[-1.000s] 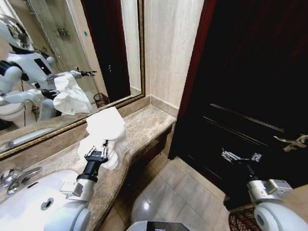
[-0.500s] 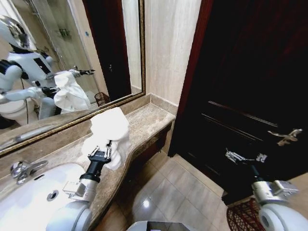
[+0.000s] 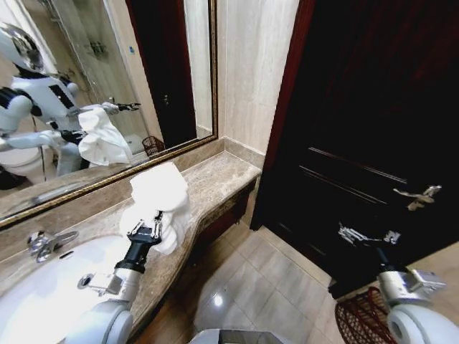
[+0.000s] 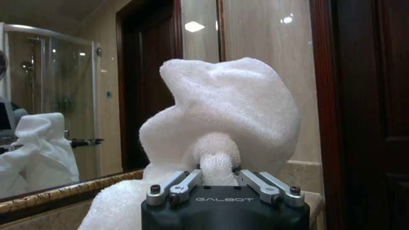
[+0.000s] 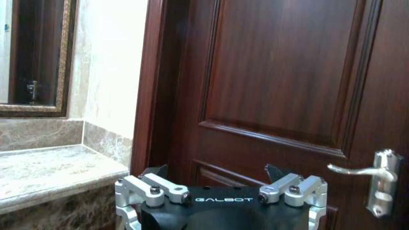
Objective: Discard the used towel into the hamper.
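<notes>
A white crumpled towel (image 3: 161,201) is lifted just above the marble counter (image 3: 215,183), bunched up over my left gripper (image 3: 152,228). In the left wrist view the left gripper (image 4: 217,176) is shut on a rolled fold of the towel (image 4: 227,115). The hamper (image 3: 362,315), a dark reddish-brown wire basket, stands on the floor at the lower right, partly behind my right arm. My right gripper (image 3: 366,235) hangs in front of the dark door, apart from the hamper. In the right wrist view the right gripper (image 5: 214,175) is open and holds nothing.
A white sink (image 3: 43,294) with a chrome faucet (image 3: 46,244) is set in the counter at lower left. A framed mirror (image 3: 107,86) runs along the wall behind. The dark wooden door (image 3: 373,107) with its lever handle (image 3: 417,196) fills the right side. Glossy floor tiles (image 3: 265,279) lie between counter and door.
The whole head view has shifted, so the camera has moved; more of the hamper now shows at the lower right. The left gripper still holds the towel.
</notes>
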